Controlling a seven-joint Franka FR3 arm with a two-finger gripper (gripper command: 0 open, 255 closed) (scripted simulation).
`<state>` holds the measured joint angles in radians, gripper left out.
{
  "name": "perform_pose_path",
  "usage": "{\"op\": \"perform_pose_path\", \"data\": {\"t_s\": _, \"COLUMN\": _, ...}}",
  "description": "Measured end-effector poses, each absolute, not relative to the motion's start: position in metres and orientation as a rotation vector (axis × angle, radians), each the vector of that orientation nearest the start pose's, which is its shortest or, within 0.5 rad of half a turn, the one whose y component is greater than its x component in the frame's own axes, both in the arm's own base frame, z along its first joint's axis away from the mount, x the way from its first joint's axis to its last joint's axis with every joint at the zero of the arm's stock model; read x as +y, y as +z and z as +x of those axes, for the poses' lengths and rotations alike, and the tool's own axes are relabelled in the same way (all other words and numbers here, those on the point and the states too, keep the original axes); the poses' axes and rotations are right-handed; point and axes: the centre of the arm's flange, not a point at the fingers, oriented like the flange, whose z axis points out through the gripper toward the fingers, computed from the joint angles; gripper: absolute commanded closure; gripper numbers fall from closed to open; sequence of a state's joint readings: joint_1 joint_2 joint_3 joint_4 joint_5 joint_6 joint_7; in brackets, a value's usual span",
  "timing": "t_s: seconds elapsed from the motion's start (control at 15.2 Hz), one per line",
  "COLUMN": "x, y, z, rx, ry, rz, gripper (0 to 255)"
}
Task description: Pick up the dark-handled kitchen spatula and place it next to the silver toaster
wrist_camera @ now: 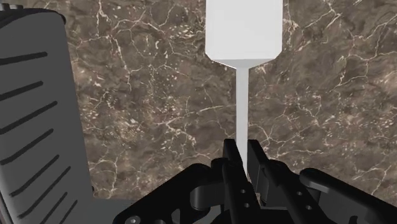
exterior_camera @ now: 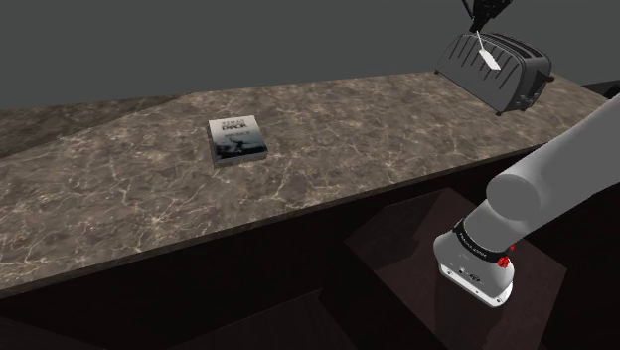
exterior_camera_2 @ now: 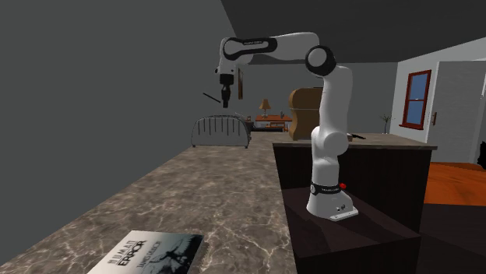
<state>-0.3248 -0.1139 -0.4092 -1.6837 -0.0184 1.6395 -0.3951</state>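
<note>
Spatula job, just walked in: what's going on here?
The arm's gripper is shut on the spatula, pale blade pointing down, held in the air over the marbled counter beside the toaster. It is not yet set down. A book lies further along the counter.

The spatula [wrist_camera: 243, 38] has a plain white, flat blade with cut corners and a thin pale stem. The hand [wrist_camera: 243, 151] clasps the stem between its 2 fingers, and the blade points away from the hand, down toward the table [exterior_camera: 348, 149]. The spatula hangs in the air over bare brown marble, just beside the toaster [exterior_camera: 497, 70] and not touching it. The toaster is grey with dark ends and dark slits along its curved side. It stands upright on the table, at the far end in the shoulder view's upper right.
</note>
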Motion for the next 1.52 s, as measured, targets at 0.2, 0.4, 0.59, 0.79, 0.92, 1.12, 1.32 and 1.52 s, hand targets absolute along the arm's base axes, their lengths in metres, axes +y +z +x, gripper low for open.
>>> {"op": "perform_pose_path", "data": {"t_s": 0.2, "x": -0.409, "y": 0.634, "z": 0.38, "rx": 0.531, "ry": -0.103, "rz": -3.105, "gripper": 255}}
{"op": "perform_pose_path", "data": {"t_s": 0.4, "x": -0.42, "y": 0.623, "z": 0.379, "rx": 0.527, "ry": -0.103, "rz": -3.106, "gripper": 255}}
{"op": "perform_pose_path", "data": {"t_s": 0.59, "x": -0.421, "y": 0.609, "z": 0.381, "rx": 0.526, "ry": -0.103, "rz": -3.106, "gripper": 255}}
{"op": "perform_pose_path", "data": {"t_s": 0.79, "x": -0.422, "y": 0.592, "z": 0.381, "rx": 0.526, "ry": -0.103, "rz": -3.106, "gripper": 255}}
{"op": "perform_pose_path", "data": {"t_s": 0.92, "x": -0.422, "y": 0.582, "z": 0.381, "rx": 0.526, "ry": -0.103, "rz": -3.106, "gripper": 255}}
{"op": "perform_pose_path", "data": {"t_s": 1.12, "x": -0.421, "y": 0.567, "z": 0.381, "rx": 0.526, "ry": -0.103, "rz": -3.106, "gripper": 255}}
{"op": "perform_pose_path", "data": {"t_s": 1.32, "x": -0.421, "y": 0.55, "z": 0.381, "rx": 0.526, "ry": -0.103, "rz": -3.106, "gripper": 255}}
{"op": "perform_pose_path", "data": {"t_s": 1.52, "x": -0.422, "y": 0.535, "z": 0.381, "rx": 0.526, "ry": -0.103, "rz": -3.106, "gripper": 255}}
